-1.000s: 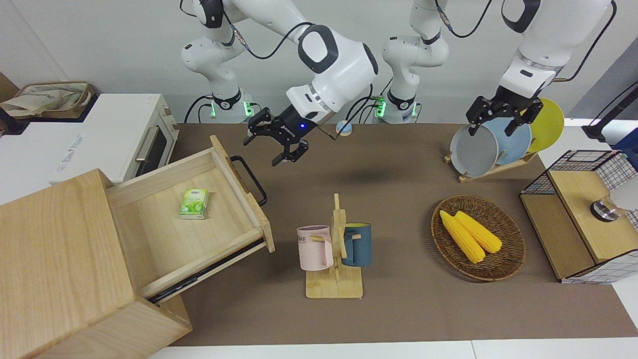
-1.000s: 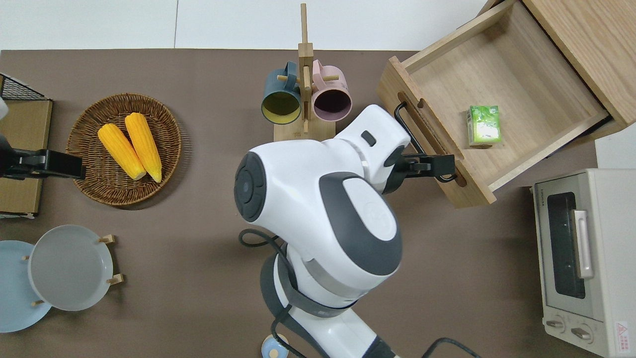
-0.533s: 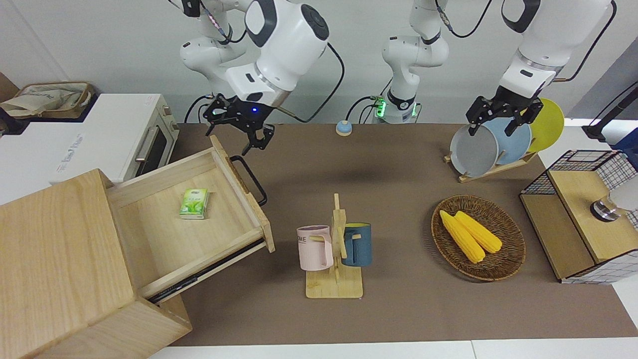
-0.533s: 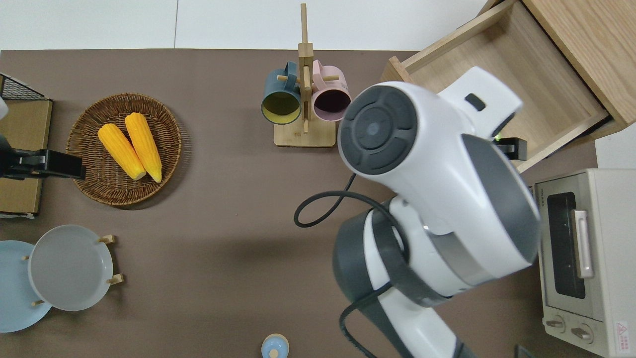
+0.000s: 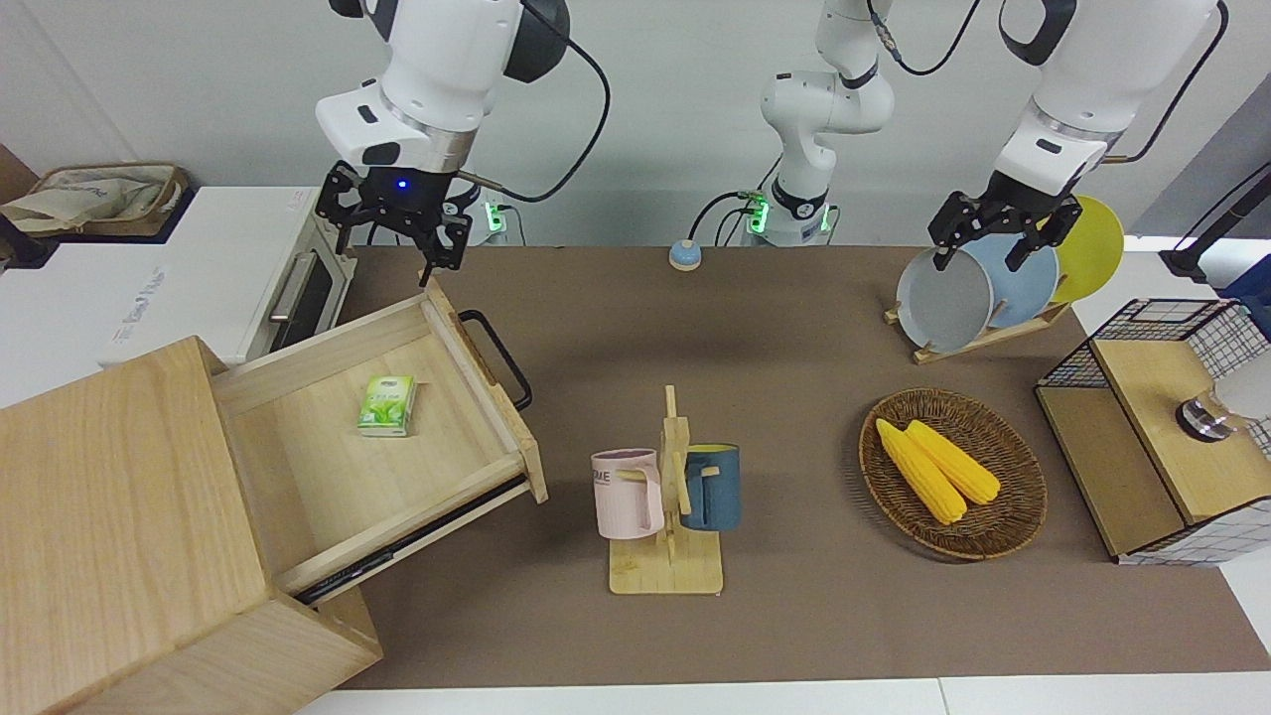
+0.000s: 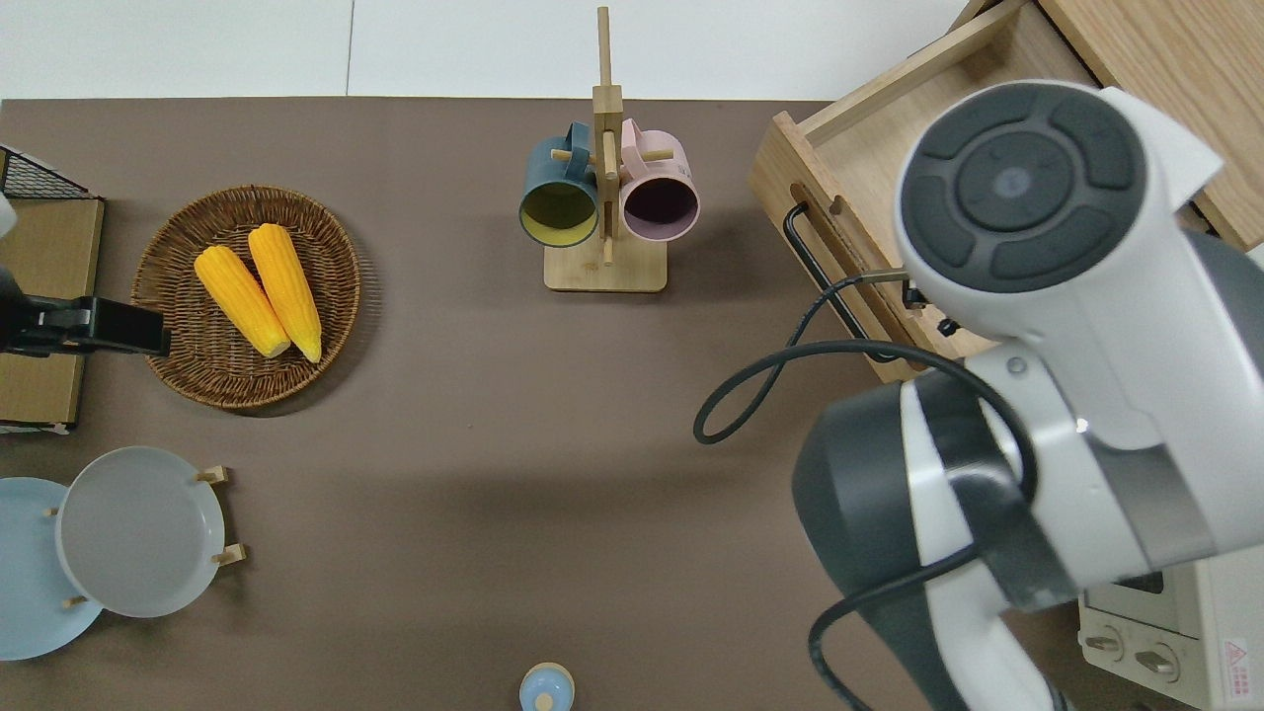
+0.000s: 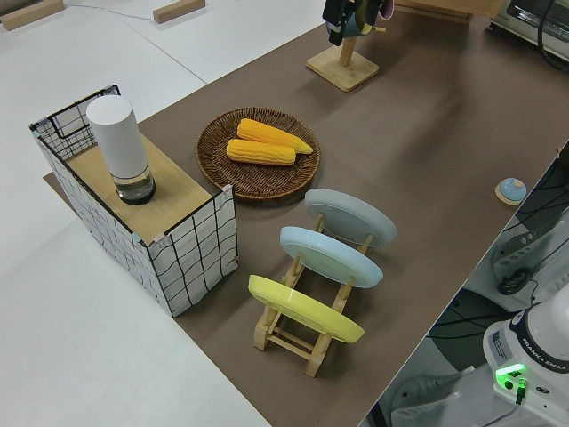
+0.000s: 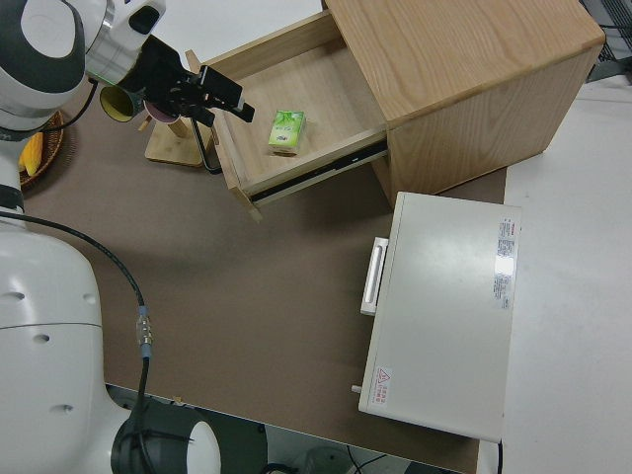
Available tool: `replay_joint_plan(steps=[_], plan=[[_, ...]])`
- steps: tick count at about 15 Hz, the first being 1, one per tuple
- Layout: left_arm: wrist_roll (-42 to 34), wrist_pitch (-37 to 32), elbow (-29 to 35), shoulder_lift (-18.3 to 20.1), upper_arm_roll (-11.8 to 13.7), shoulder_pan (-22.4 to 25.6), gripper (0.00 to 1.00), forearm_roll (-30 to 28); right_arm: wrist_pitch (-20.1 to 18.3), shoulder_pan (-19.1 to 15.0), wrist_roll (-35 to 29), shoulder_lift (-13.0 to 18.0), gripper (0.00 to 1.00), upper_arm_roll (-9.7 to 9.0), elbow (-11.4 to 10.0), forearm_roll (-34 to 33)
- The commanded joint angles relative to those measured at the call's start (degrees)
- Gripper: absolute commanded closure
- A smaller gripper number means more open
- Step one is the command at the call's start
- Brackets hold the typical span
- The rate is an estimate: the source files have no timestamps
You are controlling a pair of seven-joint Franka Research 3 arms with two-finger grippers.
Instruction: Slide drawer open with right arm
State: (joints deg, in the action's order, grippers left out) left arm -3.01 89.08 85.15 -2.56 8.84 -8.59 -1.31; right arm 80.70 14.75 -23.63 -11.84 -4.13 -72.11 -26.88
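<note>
Pale wood fills the right arm's end of the bench: the drawer (image 5: 328, 477) stands pulled well out of its cabinet (image 5: 119, 516), with a small green pack (image 5: 387, 405) lying on its floor. The job looks as good as done. The right hand (image 5: 392, 236) hangs empty in the air with its fingers spread wide, clear of the black bar handle (image 5: 496, 357). The left arm is parked, and its hand (image 5: 1003, 233) is also spread and empty.

From where I stand, the trouble would come from pulling further. The drawer is so far out that another tug might take it off its runners or tip the front down. A careless drop of the right hand could also knock the front panel's top edge, or the white toaster oven (image 5: 228, 268) just beside the drawer. The arm's black cable (image 6: 770, 380) loops high above the handle, but a low sweep across might snag it.

Only the front view shows the blue wrist light. In the overhead view the arm's own bulk hides the right hand and most of the drawer floor. The right side view fills that gap, showing the hand (image 8: 212, 91) by the drawer's front and the pack inside. The left side view gives almost nothing of this work
</note>
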Motion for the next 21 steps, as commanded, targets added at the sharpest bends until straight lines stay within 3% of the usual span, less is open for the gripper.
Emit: replay_joint_plan(steps=[1, 4, 6, 11, 15, 17, 21], plan=[[-0.33, 0.04, -1.12, -0.69, 0.92, -0.99, 0.00, 0.87, 2.00, -6.47, 4.46, 2.44, 0.015, -1.58, -1.89, 5.59], [-0.33, 0.04, -1.12, -0.69, 0.92, -0.99, 0.00, 0.78, 2.87, -11.30, 5.61, 3.14, 0.015, -1.58, -2.33, 11.91], [-0.33, 0.04, -1.12, -0.69, 0.92, -0.99, 0.00, 0.78, 4.81, -14.03, 7.01, 4.10, 0.015, -1.58, -4.08, 14.82], [-0.33, 0.04, -1.12, -0.69, 0.92, -0.99, 0.00, 0.78, 8.06, -18.25, 9.66, 4.20, 0.015, -1.58, -6.37, 22.03], [-0.33, 0.04, -1.12, -0.69, 0.92, -0.99, 0.00, 0.78, 11.22, -18.96, 9.92, 4.28, 0.015, -1.58, -9.09, 23.80], [-0.33, 0.04, -1.12, -0.69, 0.92, -0.99, 0.00, 0.78, 12.63, -19.66, 13.77, 4.29, 0.015, -1.58, -10.24, 25.72], [-0.33, 0.04, -1.12, -0.69, 0.92, -0.99, 0.00, 0.78, 11.15, -20.37, 14.94, 4.20, 0.015, -1.58, -11.03, 26.00]])
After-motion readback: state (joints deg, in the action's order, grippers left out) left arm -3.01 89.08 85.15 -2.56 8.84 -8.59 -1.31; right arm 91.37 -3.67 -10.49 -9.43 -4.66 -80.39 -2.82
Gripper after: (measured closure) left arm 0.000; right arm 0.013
